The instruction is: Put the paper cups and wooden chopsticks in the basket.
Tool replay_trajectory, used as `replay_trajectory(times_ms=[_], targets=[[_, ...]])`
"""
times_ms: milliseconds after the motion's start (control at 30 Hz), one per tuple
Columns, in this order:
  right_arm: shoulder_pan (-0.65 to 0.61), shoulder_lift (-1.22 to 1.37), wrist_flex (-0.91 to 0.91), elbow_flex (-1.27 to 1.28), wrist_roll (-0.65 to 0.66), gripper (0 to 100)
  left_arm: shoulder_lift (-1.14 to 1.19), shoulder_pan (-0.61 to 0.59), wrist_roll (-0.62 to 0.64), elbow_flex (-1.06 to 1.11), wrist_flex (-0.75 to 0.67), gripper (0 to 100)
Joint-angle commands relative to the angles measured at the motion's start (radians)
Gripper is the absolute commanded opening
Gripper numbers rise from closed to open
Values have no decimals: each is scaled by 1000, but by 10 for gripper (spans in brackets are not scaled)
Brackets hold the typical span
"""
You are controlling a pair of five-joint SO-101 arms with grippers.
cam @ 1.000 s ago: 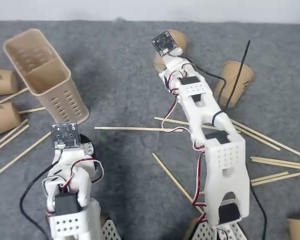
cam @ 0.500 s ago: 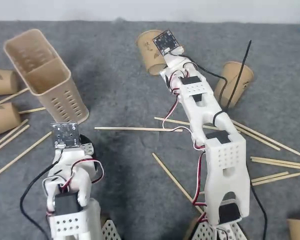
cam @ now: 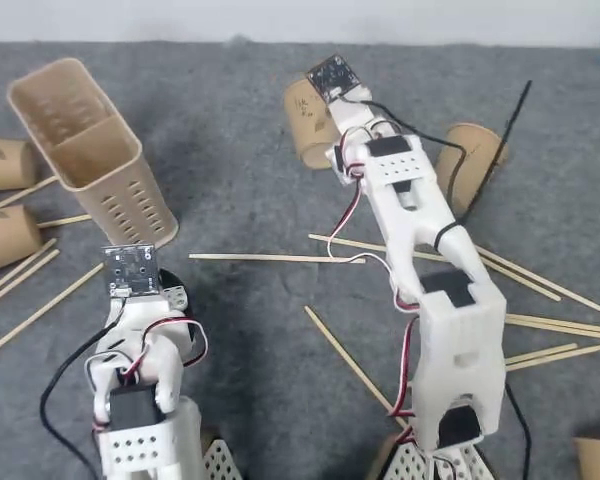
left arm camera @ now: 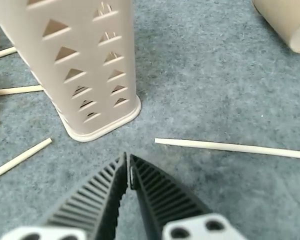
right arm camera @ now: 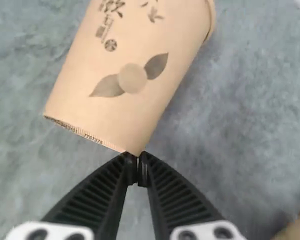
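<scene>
Even, diffuse light from above is recorded in the high view, and the grey felt table cover (cam: 230,150) is rendered mid-bright throughout. In the left wrist view, a soft, short shadow is noted on the cover beside the foot of the tan perforated plastic basket (left arm camera: 85,60). In the right wrist view, the brown paper cup printed with leaves (right arm camera: 130,75) is brightly lit, and a dim shadow is thrown on the cover beneath it.
</scene>
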Motion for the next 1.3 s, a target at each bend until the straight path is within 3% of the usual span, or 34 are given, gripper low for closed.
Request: replay_trajectory(times_ms=[0,267,467,700,800,867,933,1067,1267], targets=[[-28,-162,104,-8,9,8,-18,2,-9,-15,-20,11],[-54,-492,116,368,15,8,-18,0,-9,-15,-20,11],[-48,-863,117,769,18,8,-18,-2,-9,-15,-20,11],[-47,-1349,127,1220,123,8,-18,-2,-9,-15,-20,11],[-47,-1555,197,1355,123,9,-18,-2,-9,-15,-20,11],[-47,-1670,280,1393,129,27,-18,-2,-9,-15,-18,11],[-47,-1765,369,1398,129,106,-18,0,-9,-15,-14,11],[-47,-1863,377,1390,123,237,-18,0,-9,-15,-12,12],[-54,-1745,229,1206,-64,124,-18,0,-9,-15,-12,12]])
